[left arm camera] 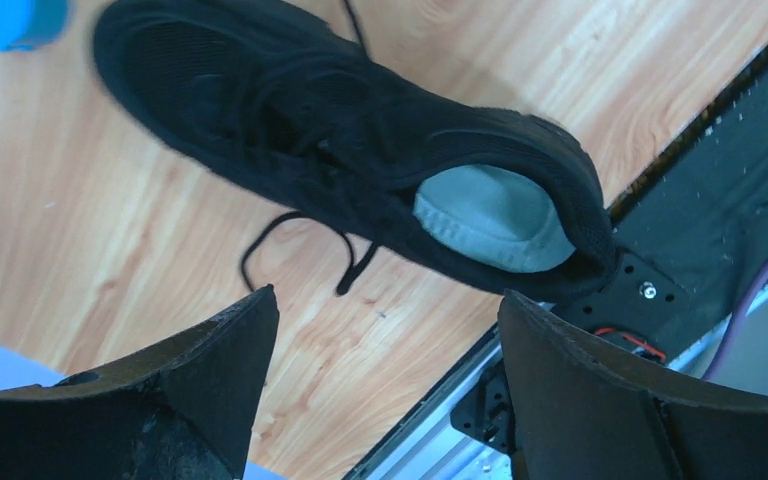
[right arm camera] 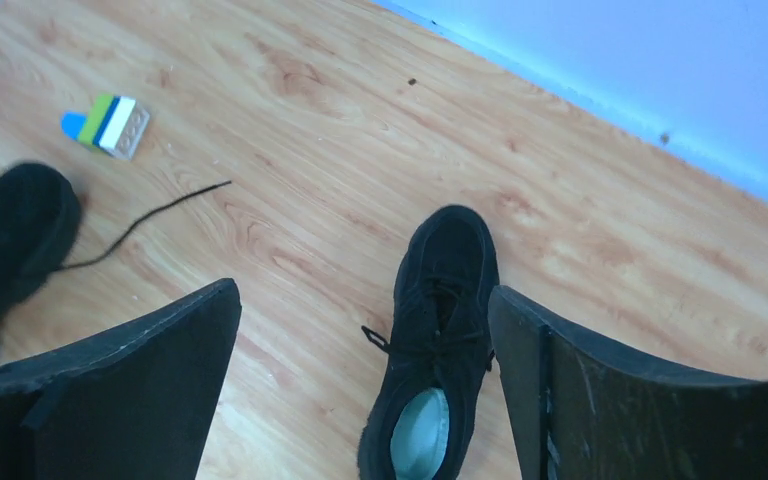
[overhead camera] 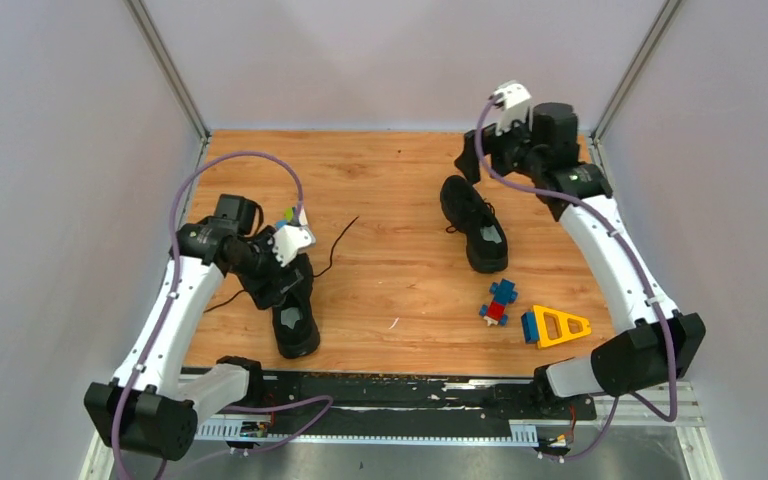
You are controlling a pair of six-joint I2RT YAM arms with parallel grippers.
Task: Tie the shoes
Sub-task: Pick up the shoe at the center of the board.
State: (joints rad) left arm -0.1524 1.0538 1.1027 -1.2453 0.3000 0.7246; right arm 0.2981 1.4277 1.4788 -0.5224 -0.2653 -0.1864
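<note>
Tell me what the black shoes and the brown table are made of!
Black low-top shoes: probably woven fabric, matte; the left wrist view shows a mesh-like weave on the toe. Brown table: wood or wood-look laminate, smooth, with grain streaks.

Claw [right arm camera: 362, 290] spread wide over black shoe [right arm camera: 442, 320]; second shoe [right arm camera: 10, 240] left, lace [right arm camera: 150, 215] seemingly loose.
</note>
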